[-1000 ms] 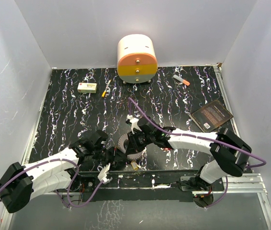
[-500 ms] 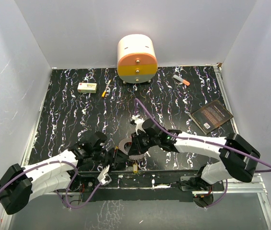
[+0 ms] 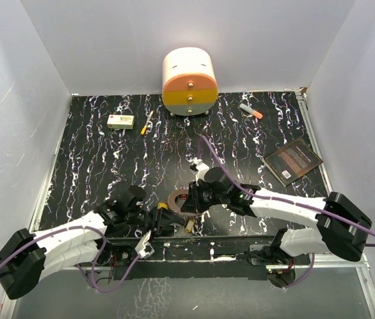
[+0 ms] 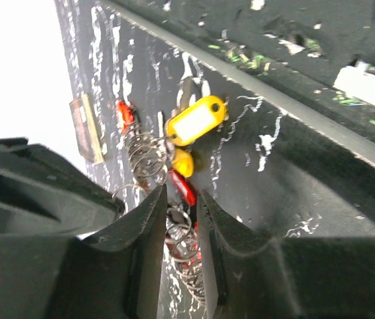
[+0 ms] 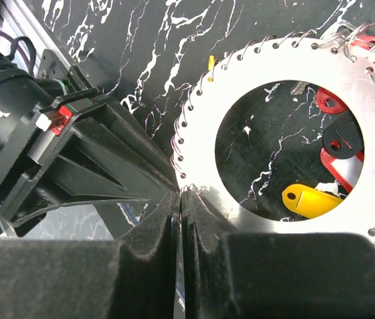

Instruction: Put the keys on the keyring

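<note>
The rim of the keyring (image 5: 200, 133) is pinched in the closed right pincer (image 5: 180, 199); the left pincer (image 4: 182, 199) is shown narrowly parted over the keys (image 4: 183, 163).

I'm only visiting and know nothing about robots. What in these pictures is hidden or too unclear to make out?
- Top view: the keys are tiny and partly under the arms, so they cannot be counted.
- Right wrist view: the keyring is cut off at the right edge, and the right fingers hide the rim they pinch.
- Left wrist view: the left fingers cover some wire loops; contact is unclear.
- Top view: the book print is too small to read.
</note>
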